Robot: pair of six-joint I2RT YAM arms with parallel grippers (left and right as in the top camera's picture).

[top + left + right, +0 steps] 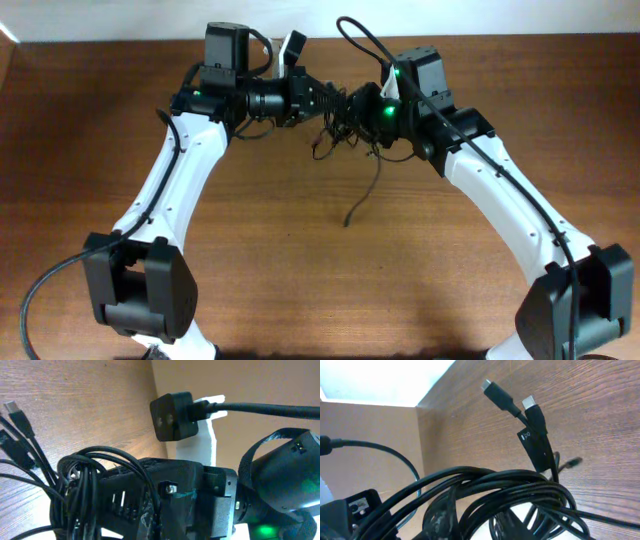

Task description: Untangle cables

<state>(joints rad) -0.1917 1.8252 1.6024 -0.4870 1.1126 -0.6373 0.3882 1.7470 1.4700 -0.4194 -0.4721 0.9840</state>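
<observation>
1. Fingers of the left gripper (pixel 336 102) are closed tight. Whether they pinch a cord does not show.
2. Fingers of the right gripper (pixel 362 108) are buried in cord, and I cannot tell how wide they stand. This gripper faces the left one from the right, and the two nearly meet over the far middle of the table (pixel 300 270).
3. The cables (pixel 345 135) sit bunched in one knot between and just below the two grippers.
4. They are thin, glossy black cords wound in many overlapping loops. In the left wrist view some loops drape over the black body of the right gripper.
5. One loose cord (pixel 349 217) leaves the knot and trails toward the near side, its end hanging above the wood.
6. In the right wrist view two plugs (pixel 532 407) stick out of the bundle side by side. Each has a black housing with a short, rounded metal tip, and one housing carries small white print.
7. In the left wrist view another plug (pixel 11 406), with a flat silver tip, shows at the left edge.
</observation>
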